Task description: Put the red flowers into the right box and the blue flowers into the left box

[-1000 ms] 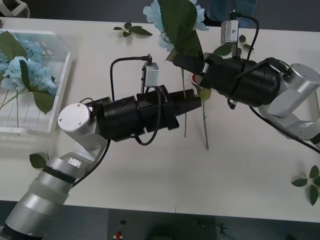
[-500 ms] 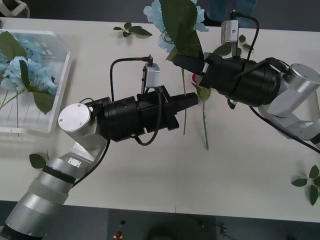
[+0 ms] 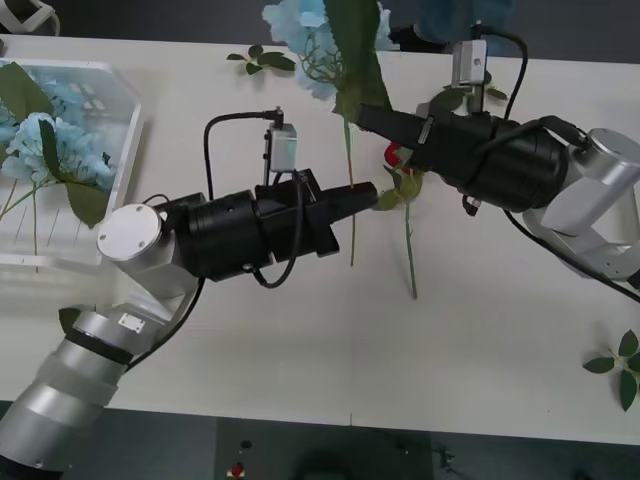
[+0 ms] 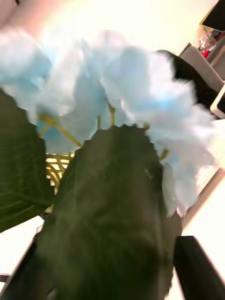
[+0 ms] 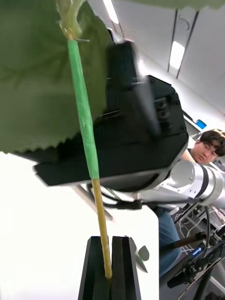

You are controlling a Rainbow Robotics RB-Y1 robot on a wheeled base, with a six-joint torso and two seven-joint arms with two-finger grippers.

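A pale table (image 3: 300,330) filled the scene. At its far left sat the left box (image 3: 118,170), a white slotted tray, with blue flowers (image 3: 40,135) and dark leaves lying inside. A loose green sprig (image 3: 72,320) lay near that box's front corner. Toward the middle, the left gripper (image 3: 362,196) reached rightward and was clenched on the lower stem of a lifted blue flower (image 3: 318,40); the left wrist view showed its black fingers (image 5: 96,267) pinched tight around the stem (image 5: 86,136). The bloom rose near the table's far edge, a big leaf (image 3: 355,55) hanging below it. The right gripper (image 3: 362,115) met the same stem higher up, under that leaf; it was opening, not clamped. A red flower (image 3: 398,156) lay just beneath the right arm, its stem (image 3: 409,245) on the table.
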